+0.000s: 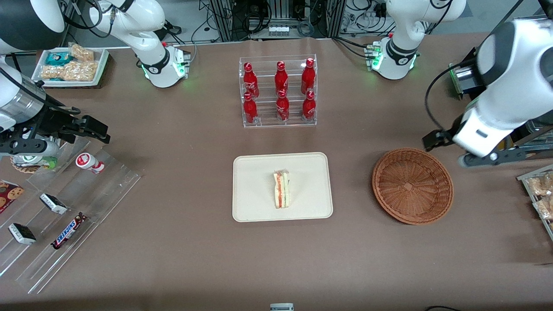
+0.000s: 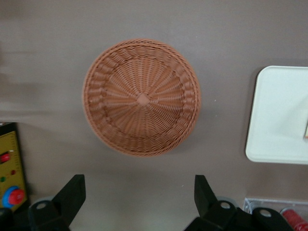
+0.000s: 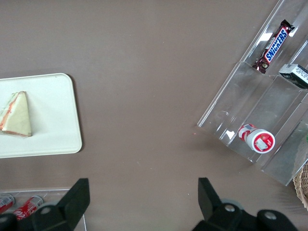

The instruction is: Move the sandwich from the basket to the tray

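Observation:
The sandwich (image 1: pixel 281 189) lies on the cream-beige tray (image 1: pixel 259 172) at the table's middle, its red and green filling edge showing; it also shows in the right wrist view (image 3: pixel 15 114) on the tray (image 3: pixel 53 125). The reddish-brown wicker basket (image 1: pixel 412 185) stands empty beside the tray, toward the working arm's end. My left gripper (image 1: pixel 437 139) hangs high above the table by the basket's rim, away from the sandwich. In the left wrist view the gripper (image 2: pixel 139 192) is open and empty, with the basket (image 2: pixel 142 98) and a part of the tray (image 2: pixel 279 115) below it.
A clear rack of red bottles (image 1: pixel 279 90) stands farther from the camera than the tray. A stepped acrylic display with snack bars (image 1: pixel 65 207) and a white snack tray (image 1: pixel 71 65) lie toward the parked arm's end. Metal trays of snacks (image 1: pixel 540 194) sit near the basket.

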Robot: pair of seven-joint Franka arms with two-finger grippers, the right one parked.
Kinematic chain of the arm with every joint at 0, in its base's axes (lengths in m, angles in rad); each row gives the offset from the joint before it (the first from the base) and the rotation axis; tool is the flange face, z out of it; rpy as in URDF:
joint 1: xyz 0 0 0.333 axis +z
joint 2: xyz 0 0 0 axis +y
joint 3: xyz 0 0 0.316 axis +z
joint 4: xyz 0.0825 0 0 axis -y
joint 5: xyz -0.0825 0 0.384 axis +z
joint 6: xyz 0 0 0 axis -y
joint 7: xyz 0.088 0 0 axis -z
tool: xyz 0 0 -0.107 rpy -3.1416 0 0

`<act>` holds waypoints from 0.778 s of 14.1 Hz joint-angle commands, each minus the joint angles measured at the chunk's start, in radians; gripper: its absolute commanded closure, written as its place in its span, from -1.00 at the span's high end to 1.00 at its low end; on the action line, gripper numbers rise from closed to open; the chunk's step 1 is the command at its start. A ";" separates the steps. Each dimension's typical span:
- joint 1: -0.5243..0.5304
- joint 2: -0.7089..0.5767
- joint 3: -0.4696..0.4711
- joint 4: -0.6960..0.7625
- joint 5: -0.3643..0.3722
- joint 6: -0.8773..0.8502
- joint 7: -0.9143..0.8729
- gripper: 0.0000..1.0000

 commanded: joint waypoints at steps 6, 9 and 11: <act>0.112 -0.086 -0.017 0.063 -0.049 -0.109 0.244 1.00; 0.108 -0.082 -0.020 0.060 -0.042 -0.105 0.243 1.00; 0.107 -0.086 -0.019 0.056 -0.040 -0.108 0.243 1.00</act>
